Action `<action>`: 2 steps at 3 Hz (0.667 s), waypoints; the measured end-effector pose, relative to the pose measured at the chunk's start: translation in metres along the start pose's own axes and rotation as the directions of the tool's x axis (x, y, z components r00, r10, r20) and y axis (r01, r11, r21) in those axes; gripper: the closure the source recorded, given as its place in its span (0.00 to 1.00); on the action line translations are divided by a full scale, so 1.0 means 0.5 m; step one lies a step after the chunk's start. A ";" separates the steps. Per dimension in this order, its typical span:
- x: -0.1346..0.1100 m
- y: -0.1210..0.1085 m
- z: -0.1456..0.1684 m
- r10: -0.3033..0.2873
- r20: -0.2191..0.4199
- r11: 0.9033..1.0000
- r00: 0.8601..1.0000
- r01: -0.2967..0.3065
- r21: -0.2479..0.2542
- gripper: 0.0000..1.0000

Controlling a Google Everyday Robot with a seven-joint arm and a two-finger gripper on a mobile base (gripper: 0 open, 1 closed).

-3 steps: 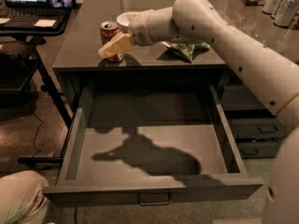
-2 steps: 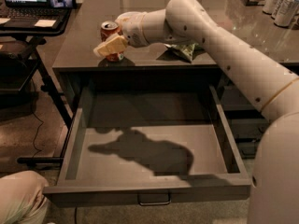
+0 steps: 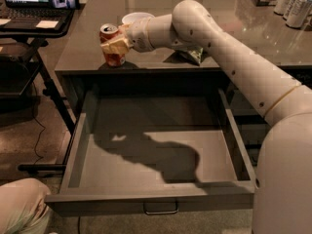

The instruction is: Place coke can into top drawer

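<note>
The coke can (image 3: 110, 34), orange-red with a silver top, stands upright on the dark counter near its front left edge. My gripper (image 3: 115, 46) is at the can's body, reaching in from the right and covering the can's middle. The can rests on the counter. The top drawer (image 3: 146, 195) is pulled fully open below the counter. It is wide, shallow and holds nothing; its metal bar handle (image 3: 161, 209) faces the camera. My arm's shadow lies on the drawer floor.
A white bowl (image 3: 136, 17) sits just behind the can, and a green snack bag (image 3: 193, 55) lies under my arm. Pale silver cans (image 3: 292, 4) stand at the back right. A laptop table (image 3: 29, 13) is at the left, a person's knee (image 3: 22, 206) at the bottom left.
My gripper has moved slightly down and sideways and now sits around the can's middle instead of a little higher at its front.
</note>
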State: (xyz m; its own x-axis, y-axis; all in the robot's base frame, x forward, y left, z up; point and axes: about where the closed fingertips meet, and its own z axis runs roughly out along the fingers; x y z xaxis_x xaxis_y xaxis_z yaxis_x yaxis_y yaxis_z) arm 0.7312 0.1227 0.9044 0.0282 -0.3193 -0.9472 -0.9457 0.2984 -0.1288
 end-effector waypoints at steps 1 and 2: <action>0.000 0.000 0.000 0.000 0.000 1.000 1.000 0.000 0.000 0.89; -0.007 0.013 -0.064 0.045 -0.036 0.999 0.998 -0.044 0.028 1.00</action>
State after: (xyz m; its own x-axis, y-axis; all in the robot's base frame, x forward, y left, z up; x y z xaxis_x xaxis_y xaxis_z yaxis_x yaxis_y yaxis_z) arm 0.7145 0.0969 0.9162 -0.0260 -0.3376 -0.9409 -0.9366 0.3372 -0.0951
